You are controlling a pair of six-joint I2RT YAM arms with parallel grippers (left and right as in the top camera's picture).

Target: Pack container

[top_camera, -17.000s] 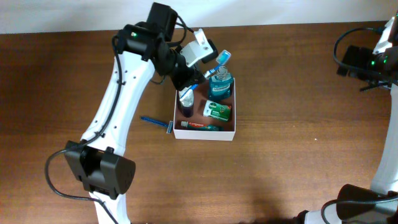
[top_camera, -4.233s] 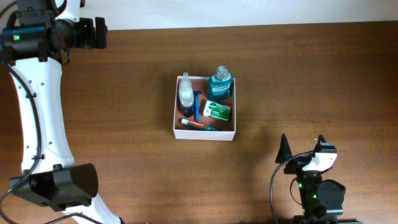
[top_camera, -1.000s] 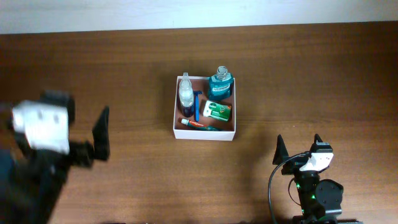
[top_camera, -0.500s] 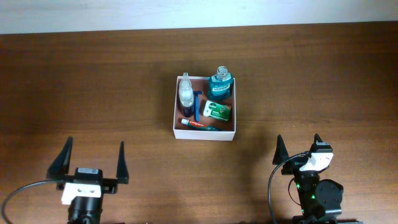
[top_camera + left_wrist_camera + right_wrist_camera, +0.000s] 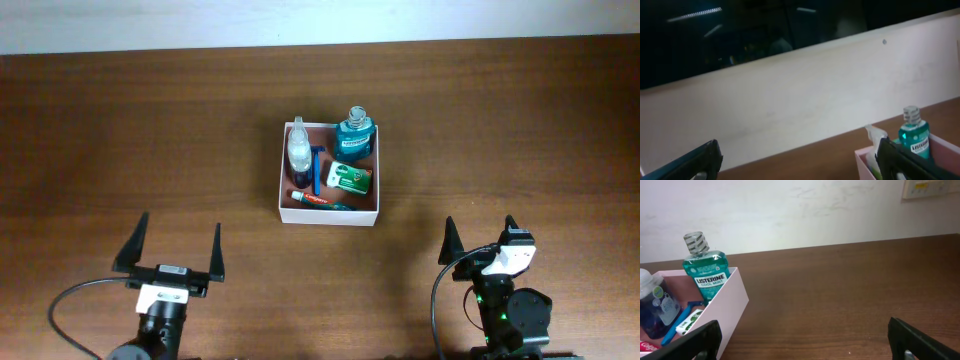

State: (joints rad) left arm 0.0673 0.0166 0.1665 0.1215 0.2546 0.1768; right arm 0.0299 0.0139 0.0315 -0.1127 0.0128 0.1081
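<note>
We see the container point(image 5: 330, 216) mid-bench, near square so no real long axis, sides roughly parallel to the bench point(image 5: 500, 120) edges, open top up, mouthwash bottle point(image 5: 355, 136) in its far right corner. Left gripper point(image 5: 180, 222) sits near-left, further right than half a second ago; right gripper point(image 5: 480, 222) unmoved. Both released, empty. Dark wood bench, pale wall point(image 5: 815, 210) behind.
</note>
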